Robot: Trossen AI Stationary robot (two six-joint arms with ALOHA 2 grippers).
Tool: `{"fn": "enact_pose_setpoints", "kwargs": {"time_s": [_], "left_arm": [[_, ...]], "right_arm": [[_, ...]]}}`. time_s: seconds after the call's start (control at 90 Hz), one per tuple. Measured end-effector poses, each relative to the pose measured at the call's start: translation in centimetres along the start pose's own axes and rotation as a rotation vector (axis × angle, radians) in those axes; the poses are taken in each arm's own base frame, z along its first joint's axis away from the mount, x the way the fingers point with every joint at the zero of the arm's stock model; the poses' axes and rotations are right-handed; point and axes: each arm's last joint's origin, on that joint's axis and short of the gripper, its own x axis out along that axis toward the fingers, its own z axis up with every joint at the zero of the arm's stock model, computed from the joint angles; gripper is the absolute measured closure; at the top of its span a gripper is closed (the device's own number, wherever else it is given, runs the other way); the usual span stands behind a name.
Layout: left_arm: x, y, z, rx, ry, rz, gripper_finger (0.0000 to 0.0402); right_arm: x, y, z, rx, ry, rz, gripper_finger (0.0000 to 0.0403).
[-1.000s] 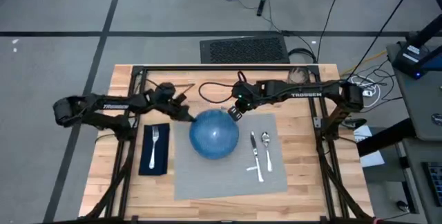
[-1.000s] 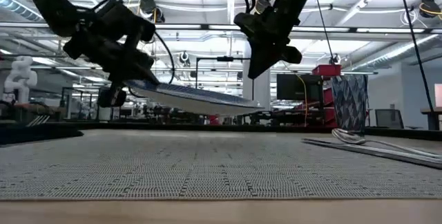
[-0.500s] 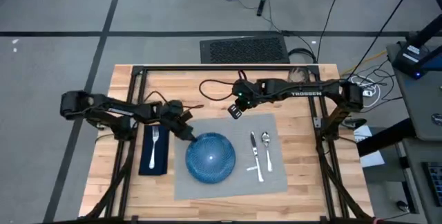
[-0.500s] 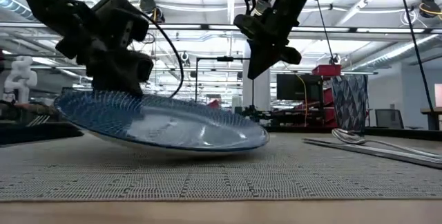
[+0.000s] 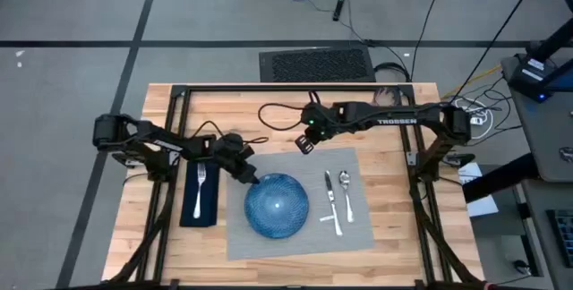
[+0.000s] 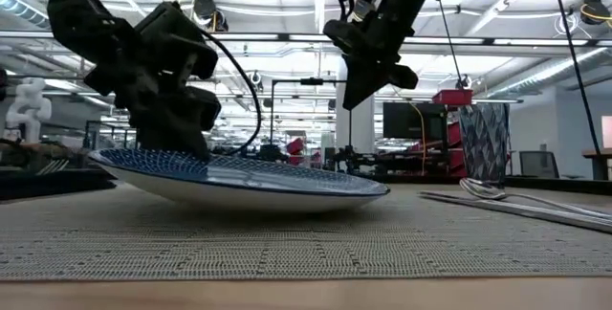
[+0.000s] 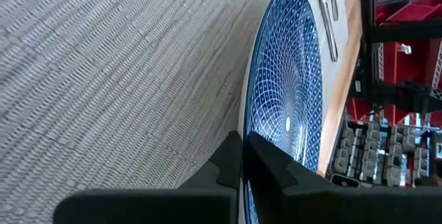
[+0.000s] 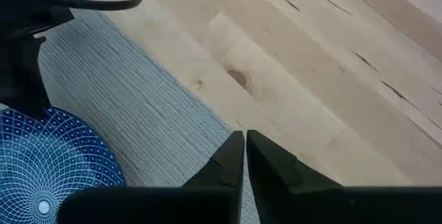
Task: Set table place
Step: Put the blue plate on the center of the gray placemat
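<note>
Left gripper [image 5: 252, 179] is setting the plate [image 5: 277, 204] down on the mat [image 5: 349, 232].

The left gripper is pinching the plate's far-left rim, fingers [image 7: 228, 165] clamped together on it, and the plate is sitting near the middle of the grey mat on the table [image 5: 403, 236]; in the low view it is lying almost flat, the gripped side perhaps a touch raised. The right gripper [image 5: 304, 143] is hovering above the mat's far edge with its fingers together, holding nothing. A fork [image 5: 201, 183] is lying on the napkin [image 5: 200, 193] left of the mat; a knife [image 5: 329, 199] and spoon [image 5: 346, 191] are lying on the mat right of the plate. Judging by this, the setting is looking nearly finished: releasing the plate, backing the arm away and bringing over the cup from the table's far right seems to be what is left.
</note>
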Motion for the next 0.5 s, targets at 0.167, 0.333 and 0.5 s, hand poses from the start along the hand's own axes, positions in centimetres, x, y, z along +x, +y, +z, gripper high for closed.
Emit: {"fn": "enact_pose_setpoints", "kwargs": {"time_s": [0.167, 0.333, 0.5], "left_arm": [[0.0, -0.9, 0.7, 0.047, -0.031, -0.014, 0.0401], [0.1, -1.5, 1.1, 0.076, -0.044, -0.024, 0.0401], [0.1, -1.4, 1.1, 0.073, -0.041, -0.022, 0.0386]], "right_arm": [[0.0, 0.0, 0.0, 0.0, 0.0, 0.001, 0.0397], [0.0, 0.0, 0.0, 0.0, -0.001, 0.001, 0.0397], [0.0, 0.0, 0.0, 0.0, -0.001, 0.001, 0.0397]]}}
